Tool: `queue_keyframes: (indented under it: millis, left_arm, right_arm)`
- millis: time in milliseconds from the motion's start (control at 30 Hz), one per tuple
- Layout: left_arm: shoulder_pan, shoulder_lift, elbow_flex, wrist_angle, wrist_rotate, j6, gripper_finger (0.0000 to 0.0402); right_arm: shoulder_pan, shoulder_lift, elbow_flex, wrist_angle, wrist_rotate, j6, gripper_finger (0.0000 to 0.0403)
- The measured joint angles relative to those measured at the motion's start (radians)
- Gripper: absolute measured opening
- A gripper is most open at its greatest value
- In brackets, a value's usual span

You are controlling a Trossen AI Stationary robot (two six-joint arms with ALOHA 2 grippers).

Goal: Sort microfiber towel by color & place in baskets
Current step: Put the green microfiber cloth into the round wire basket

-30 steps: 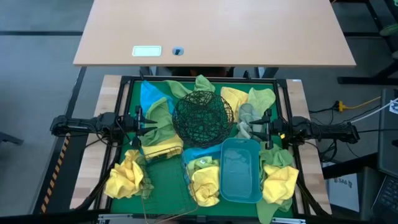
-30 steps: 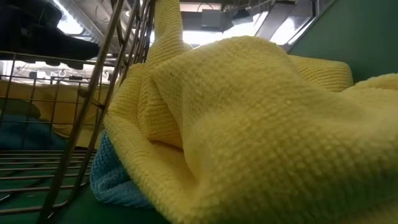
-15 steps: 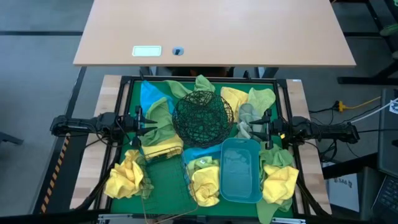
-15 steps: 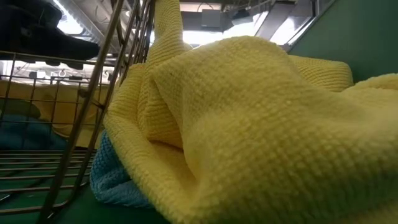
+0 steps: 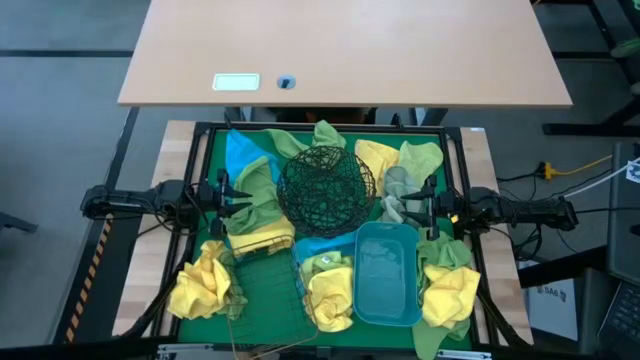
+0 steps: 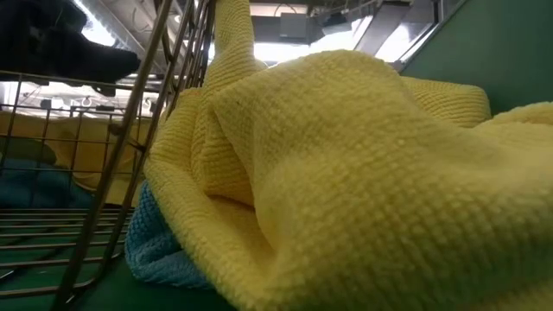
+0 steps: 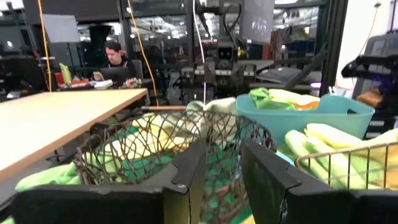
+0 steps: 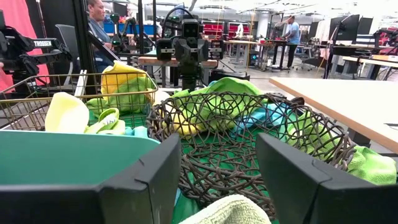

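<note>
The black wire-mesh bowl (image 5: 325, 188) stands mid-table on the green mat. Near of it are the bluish plastic tub (image 5: 387, 300) and the copper wire basket (image 5: 270, 300), which has a folded yellow towel (image 5: 262, 240) at its far end. Yellow, green and blue towels lie crumpled around them, among them a green towel (image 5: 260, 188) and a blue towel (image 5: 240, 155). My left gripper (image 5: 243, 203) (image 7: 224, 149) hovers open left of the bowl. My right gripper (image 5: 393, 207) (image 8: 217, 155) hovers open right of it, above a pale green towel (image 8: 230, 211).
A light wooden table (image 5: 345, 50) stands beyond the far edge. A black frame (image 5: 200, 160) borders the mat. Yellow towels (image 5: 200, 282) (image 5: 450, 292) lie at the near corners; another yellow towel (image 6: 363, 173) fills the low view. People sit in the room behind.
</note>
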Motion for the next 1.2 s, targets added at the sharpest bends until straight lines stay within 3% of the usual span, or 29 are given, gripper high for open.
queue_keyframes:
  millis: [367, 700, 967, 1200]
  left_arm:
    - [0.0, 0.0, 0.0, 0.177, -0.004, -0.001, 0.0096]
    - [0.0, 0.0, 0.0, 0.256, -0.299, -0.079, 0.0096]
    - [0.0, 0.0, 0.0, 0.254, -0.377, -0.084, 0.01]
    - [0.0, 0.0, 0.0, 0.254, -0.395, -0.087, 0.0154]
  right_arm:
    - [0.0, 0.0, 0.0, 0.001, 0.0, 0.0, 0.0209]
    - [0.0, 0.0, 0.0, 0.003, 0.017, 0.0, 0.0209]
    - [0.0, 0.0, -0.001, 0.006, 0.017, 0.0, 0.0209]
    - [0.0, 0.0, -0.001, 0.023, 0.023, -0.002, 0.0209]
